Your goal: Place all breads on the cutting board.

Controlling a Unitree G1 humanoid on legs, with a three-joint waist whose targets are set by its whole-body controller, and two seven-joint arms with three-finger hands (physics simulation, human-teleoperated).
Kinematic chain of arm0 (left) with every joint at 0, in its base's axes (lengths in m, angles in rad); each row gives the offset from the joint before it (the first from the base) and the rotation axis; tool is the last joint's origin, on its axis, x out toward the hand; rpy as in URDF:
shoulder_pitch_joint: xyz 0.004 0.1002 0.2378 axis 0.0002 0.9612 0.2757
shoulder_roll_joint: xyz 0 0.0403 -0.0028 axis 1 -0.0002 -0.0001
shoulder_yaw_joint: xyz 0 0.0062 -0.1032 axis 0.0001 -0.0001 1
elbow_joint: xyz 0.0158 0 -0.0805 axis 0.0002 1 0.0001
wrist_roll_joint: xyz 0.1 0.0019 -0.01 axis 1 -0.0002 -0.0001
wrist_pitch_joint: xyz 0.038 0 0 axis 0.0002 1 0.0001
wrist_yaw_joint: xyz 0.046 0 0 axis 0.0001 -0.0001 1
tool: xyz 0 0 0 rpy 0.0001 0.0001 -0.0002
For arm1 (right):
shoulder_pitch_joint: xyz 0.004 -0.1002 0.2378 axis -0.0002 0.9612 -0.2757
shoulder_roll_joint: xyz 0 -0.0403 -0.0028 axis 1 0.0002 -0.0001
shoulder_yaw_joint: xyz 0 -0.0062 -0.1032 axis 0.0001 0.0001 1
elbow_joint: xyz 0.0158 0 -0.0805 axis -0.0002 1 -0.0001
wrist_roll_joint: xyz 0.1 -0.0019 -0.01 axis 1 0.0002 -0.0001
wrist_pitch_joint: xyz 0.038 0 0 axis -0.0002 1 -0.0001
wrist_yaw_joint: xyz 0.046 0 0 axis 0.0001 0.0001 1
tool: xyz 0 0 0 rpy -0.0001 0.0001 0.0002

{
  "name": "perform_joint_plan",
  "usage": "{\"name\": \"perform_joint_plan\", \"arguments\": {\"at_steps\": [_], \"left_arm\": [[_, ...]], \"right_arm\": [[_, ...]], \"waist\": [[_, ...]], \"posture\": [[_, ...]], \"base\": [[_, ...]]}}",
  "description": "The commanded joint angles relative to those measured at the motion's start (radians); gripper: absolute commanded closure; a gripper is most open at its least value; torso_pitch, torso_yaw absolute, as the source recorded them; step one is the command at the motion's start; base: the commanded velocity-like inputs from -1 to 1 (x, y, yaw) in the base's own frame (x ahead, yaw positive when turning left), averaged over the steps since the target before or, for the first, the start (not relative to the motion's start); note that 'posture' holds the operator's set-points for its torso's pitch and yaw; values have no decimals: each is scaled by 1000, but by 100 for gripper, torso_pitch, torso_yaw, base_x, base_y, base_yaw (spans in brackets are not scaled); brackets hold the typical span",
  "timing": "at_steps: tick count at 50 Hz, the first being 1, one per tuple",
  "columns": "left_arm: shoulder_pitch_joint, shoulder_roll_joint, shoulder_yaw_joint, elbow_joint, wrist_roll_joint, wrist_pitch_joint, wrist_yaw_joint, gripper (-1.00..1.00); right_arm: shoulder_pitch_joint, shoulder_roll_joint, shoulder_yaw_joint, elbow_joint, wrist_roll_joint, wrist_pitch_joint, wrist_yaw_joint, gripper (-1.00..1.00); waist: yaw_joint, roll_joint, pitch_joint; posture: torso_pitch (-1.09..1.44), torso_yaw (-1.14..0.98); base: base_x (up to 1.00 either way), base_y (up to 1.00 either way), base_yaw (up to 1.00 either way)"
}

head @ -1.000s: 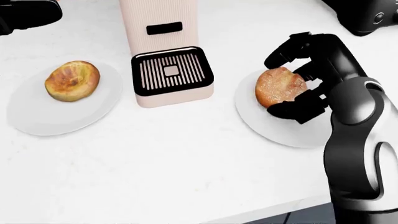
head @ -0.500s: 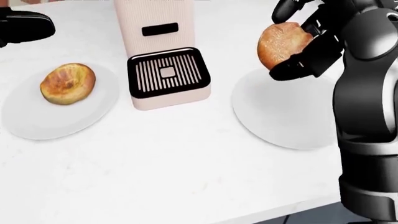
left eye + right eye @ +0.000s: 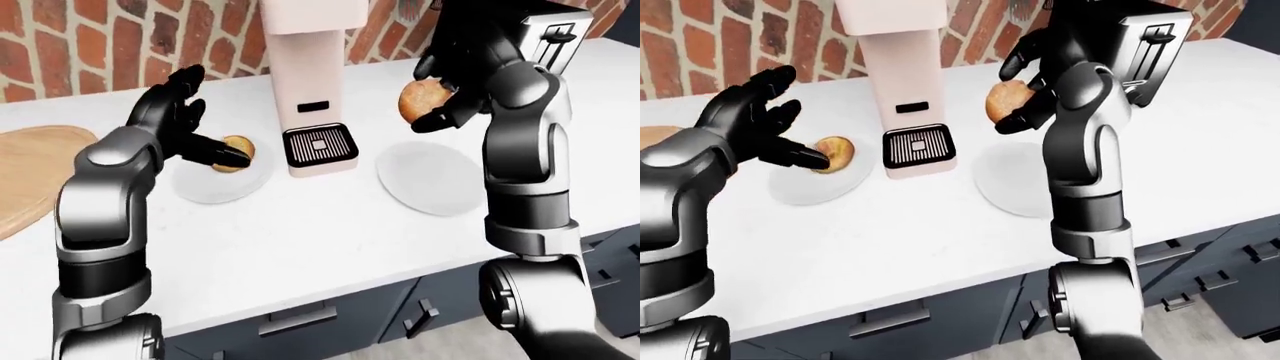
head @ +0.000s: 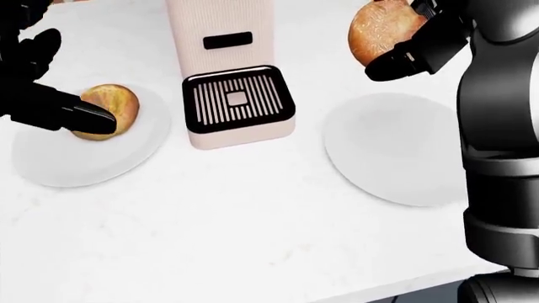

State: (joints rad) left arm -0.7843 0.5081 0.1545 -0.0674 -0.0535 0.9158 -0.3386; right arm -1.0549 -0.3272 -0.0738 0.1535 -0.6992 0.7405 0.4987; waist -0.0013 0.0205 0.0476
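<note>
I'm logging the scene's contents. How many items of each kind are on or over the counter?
Breads: 2, one held, one on its plate
White plates: 2
Coffee machine: 1
Toaster: 1
Cutting board: 1
Total: 7

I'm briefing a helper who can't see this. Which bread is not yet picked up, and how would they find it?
Find the pink coffee machine against the brick wall. On the white plate just left of it lies a golden bun, with the open left hand beside it. The other bread is held aloft.
</note>
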Motion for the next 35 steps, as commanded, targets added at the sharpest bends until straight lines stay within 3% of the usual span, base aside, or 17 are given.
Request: {"name": "perform_joint_plan", "arguments": {"at_steps": [1,12,16,19,23,35], "left_arm": [[-35,7,12,-12,69,-69,-43,-100],[-49,-34,18,80,213,-168,-134,-98],[-51,-43,24,114,235,-196,-145,-76],[-68,-50,22,168,248,-229,-143,-75],[-81,-56,20,210,258,-252,-143,-58],[-85,-74,5,342,305,-365,-141,-65]], "right_arm": [[-41,-12,-9,-26,-2,-27,-19,100],[-12,-7,-7,-63,-4,-12,-18,100],[-6,-8,-9,-65,-2,-15,-20,100],[-1,-9,-10,-69,0,-14,-22,100],[5,-9,-11,-75,3,-12,-24,100],[32,-14,-14,-108,3,-3,-16,100]], "waist": [[1,0,-32],[3,-7,-35],[4,-8,-35],[5,-9,-36],[5,-10,-37],[6,-12,-41]], "posture": [[0,0],[0,0],[0,0],[0,0],[0,0],[0,0]], "base": [[0,0,0],[0,0,0],[0,0,0],[0,0,0],[0,0,0],[0,0,0]]}}
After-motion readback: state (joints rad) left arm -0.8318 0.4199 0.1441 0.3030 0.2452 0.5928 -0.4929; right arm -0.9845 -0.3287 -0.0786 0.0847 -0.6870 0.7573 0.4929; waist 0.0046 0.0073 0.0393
